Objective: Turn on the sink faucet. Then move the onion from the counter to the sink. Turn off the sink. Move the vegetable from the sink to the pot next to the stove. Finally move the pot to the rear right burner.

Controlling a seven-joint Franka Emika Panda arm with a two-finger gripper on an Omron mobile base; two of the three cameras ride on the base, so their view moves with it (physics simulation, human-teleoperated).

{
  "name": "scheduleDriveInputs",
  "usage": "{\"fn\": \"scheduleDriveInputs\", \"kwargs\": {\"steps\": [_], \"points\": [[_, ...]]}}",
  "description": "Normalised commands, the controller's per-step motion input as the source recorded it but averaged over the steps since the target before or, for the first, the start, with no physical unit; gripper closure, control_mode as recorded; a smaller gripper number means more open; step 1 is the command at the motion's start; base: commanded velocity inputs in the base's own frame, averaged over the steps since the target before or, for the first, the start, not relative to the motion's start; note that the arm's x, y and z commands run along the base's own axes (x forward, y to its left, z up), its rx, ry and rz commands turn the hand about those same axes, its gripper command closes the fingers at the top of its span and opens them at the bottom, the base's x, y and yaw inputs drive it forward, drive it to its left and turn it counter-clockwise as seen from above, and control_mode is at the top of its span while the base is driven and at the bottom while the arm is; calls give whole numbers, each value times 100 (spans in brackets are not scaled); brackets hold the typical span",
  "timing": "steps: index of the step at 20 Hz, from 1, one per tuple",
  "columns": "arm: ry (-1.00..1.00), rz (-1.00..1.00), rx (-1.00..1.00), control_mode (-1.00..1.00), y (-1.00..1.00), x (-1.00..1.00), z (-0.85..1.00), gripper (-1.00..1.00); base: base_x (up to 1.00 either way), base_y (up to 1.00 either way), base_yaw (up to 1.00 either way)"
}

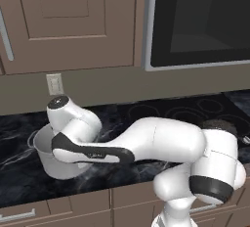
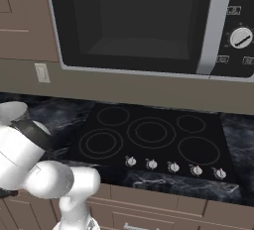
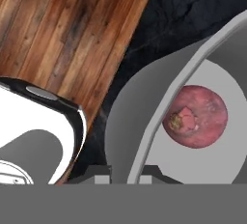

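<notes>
We find the onion [image 3: 195, 116], reddish-pink with a pale rough patch, lying on the grey floor of the pot [image 3: 144, 136], a little way in from the wall. In the hand view the pot's thin rim runs between the two dark fingertips, and the gripper [image 3: 126, 172] is still open around that rim, one finger inside the wall and one outside. From the left base view we see the pot [image 1: 46, 145] as a pale grey vessel standing on the counter [image 1: 19, 172], close to its front edge and left of the stove [image 1: 195, 111], with the white arm bent over it. The counter is glossy black marble with white veins. In the right base view the stove [image 2: 149, 135] shows thin white burner rings and a row of small round knobs [image 2: 173, 167] along its front edge. A microwave [image 2: 149, 21] hangs above it, with a round dial at its right; the small marks on that panel are too blurred for us to read. A pale wall outlet [image 1: 54, 84] sits on the backsplash behind the pot. We see no legible writing anywhere.
</notes>
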Motion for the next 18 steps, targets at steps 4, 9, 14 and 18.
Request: {"fn": "scheduleDriveInputs", "kwargs": {"steps": [4,9,14,18], "points": [[-22,-12,0,-100,-47,-35,41,100,0,0,0],[-15,-14,0,-100,-56,-16,23,100,0,0,0],[-6,-18,0,-100,-69,0,27,100,0,0,0],[0,-23,0,-100,-80,10,28,100,0,0,0]]}}
